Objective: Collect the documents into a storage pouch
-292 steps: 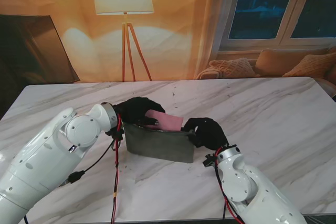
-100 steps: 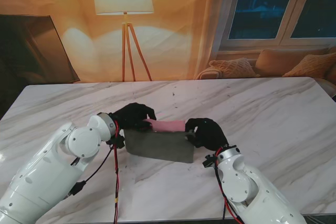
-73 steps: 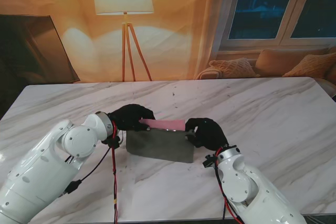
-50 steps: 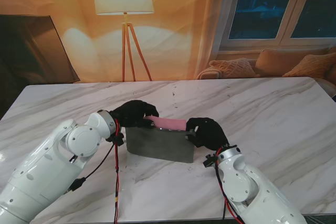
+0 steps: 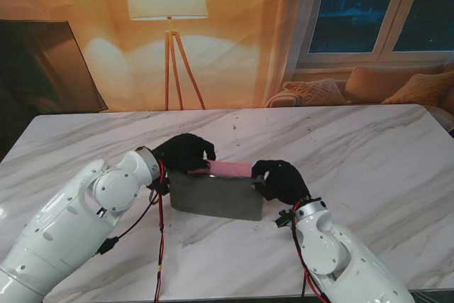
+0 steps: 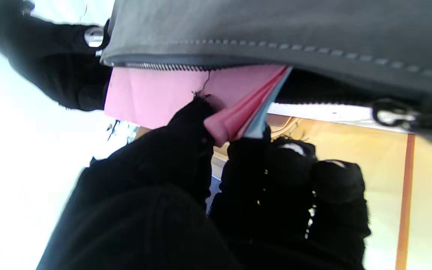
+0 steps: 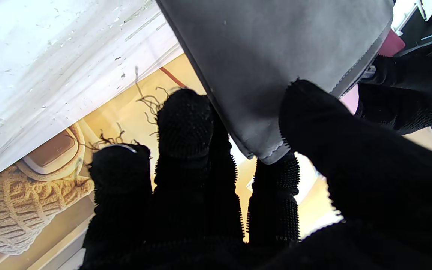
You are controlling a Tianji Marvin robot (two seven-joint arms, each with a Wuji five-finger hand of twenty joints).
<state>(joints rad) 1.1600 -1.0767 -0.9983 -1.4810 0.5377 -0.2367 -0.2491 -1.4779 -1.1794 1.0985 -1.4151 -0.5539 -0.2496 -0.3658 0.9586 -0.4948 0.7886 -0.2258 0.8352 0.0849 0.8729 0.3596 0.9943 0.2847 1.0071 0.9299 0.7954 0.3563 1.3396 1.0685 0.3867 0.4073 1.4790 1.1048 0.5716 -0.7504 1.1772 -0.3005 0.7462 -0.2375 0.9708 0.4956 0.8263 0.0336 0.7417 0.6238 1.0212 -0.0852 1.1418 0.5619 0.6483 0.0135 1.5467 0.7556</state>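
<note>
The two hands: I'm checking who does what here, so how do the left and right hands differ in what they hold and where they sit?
The left hand pinches the pink documents sticking out of the pouch's open top; the right hand grips the grey pouch itself. The left hand is at the pouch's left end, the right hand at its right end. Both wear black gloves and are closed on something.

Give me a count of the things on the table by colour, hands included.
Grey: 1, the pouch.
Pink: 1, the document bundle sticking out of it, a blue edge showing in the left wrist view.
Black: 2, the left hand and right hand.
Total: 4.
</note>
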